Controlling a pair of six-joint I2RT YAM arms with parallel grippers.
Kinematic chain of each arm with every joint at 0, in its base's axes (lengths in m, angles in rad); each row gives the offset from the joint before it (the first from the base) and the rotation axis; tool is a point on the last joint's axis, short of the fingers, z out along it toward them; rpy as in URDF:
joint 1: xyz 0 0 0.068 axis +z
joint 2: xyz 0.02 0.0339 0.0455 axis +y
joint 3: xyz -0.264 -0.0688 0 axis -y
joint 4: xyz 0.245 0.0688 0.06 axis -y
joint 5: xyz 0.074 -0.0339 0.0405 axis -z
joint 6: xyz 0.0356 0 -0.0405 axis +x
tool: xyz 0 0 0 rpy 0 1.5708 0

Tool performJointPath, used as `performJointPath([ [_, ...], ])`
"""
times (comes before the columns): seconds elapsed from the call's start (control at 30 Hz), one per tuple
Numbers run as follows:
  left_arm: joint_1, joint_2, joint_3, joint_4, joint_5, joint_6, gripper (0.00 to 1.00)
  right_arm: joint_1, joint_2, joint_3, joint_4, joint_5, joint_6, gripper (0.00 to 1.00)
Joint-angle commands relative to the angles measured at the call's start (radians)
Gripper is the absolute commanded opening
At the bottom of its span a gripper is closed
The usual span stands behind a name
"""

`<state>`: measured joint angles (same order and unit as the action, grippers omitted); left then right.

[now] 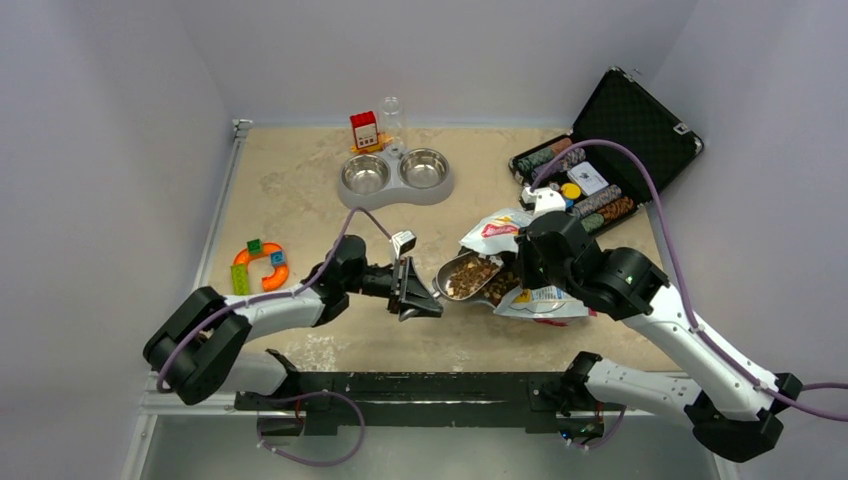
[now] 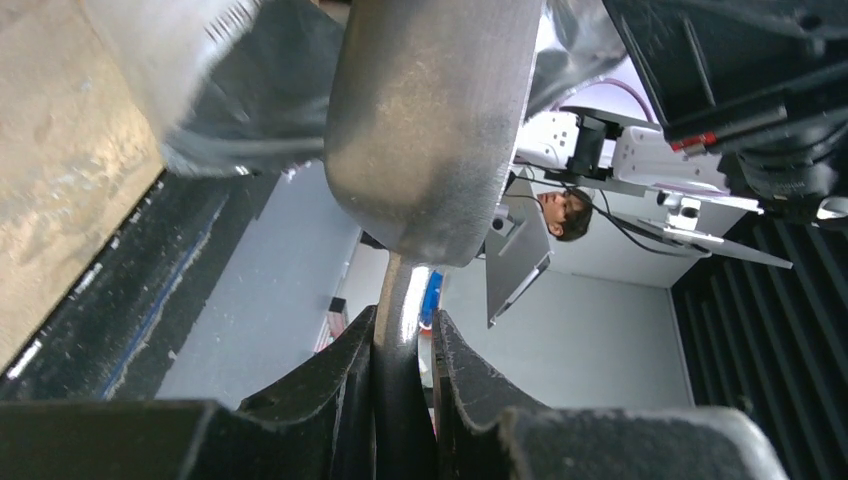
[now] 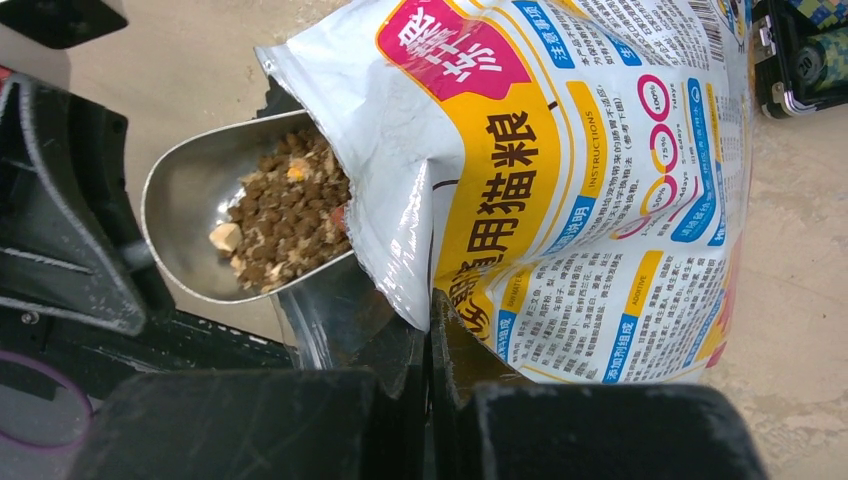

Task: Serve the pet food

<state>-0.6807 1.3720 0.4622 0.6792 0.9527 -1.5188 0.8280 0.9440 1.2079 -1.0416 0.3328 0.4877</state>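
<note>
Far left on the counter, an orange toy is lying near the edge, well apart from everything else. The left arm is reaching in toward the middle. The left gripper is pinching the scoop by its thin handle, jaws drawn in to a narrow gap that the handle is filling. The scoop is pointing right, hanging low over the counter, with its far end tucked into the mouth of the bag. Kibble is sitting in the scoop, heaped at the bag end: brown pellets with a few pale bits. The handle end of the scoop is showing bare metal. Whether more kibble is lying deeper in the bag, cannot tell. The bag is lying on its side, mouth facing left, white and yellow print up. The right gripper is clamping the upper edge of the bag's mouth, jaws fully closed on the foil. At back centre a double bowl is sitting, with a red box and a clear bottle standing just behind it. At back right an open case is showing rows of chips.
</note>
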Motion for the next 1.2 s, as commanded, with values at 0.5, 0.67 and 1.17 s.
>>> performJointPath([
  [0.5,0.084,-0.489,-0.009,-0.473,0.029,0.023,0.0,-0.008,0.021,0.067,0.094,0.066,0.001,0.0],
  [0.67,0.13,-0.566,0.014,-0.586,0.006,0.061,0.0,-0.013,0.026,0.061,0.037,0.106,0.006,0.0],
  [1.17,0.374,-0.176,0.261,-0.391,-0.034,0.044,0.0,-0.013,-0.016,0.007,0.008,0.054,-0.079,0.0],
])
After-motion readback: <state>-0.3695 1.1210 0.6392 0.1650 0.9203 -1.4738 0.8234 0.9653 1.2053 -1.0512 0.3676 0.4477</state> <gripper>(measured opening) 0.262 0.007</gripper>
